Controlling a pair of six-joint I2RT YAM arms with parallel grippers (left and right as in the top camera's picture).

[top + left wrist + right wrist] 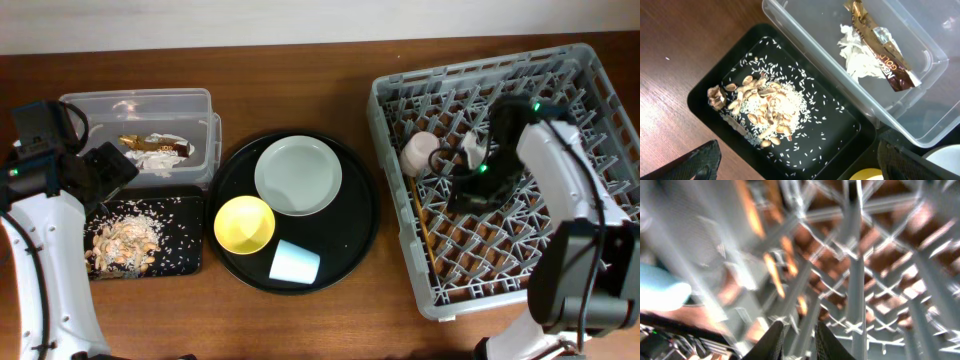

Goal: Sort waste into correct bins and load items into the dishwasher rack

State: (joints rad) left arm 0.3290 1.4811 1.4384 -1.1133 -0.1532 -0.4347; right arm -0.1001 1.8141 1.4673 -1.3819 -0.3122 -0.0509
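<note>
At frame right, down among dishwasher rack (497, 66) pegs with right gripper (797, 335), clench unreadable through blur; left gripper (800, 162) spread, empty. Mid-loading, seemingly; next calls for fetching light-blue cup (294, 262).

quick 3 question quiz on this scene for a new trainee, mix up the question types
1. True or false: the pink cup sits on the round black tray.
2. How many dishes lie on that tray?
3. The food scraps lie in: A the clear tub, B the black rectangular tray, C the round black tray.

Key
1. False: it is in the dishwasher rack.
2. Three: the plate, the yellow bowl and the light-blue cup.
3. B.
</note>
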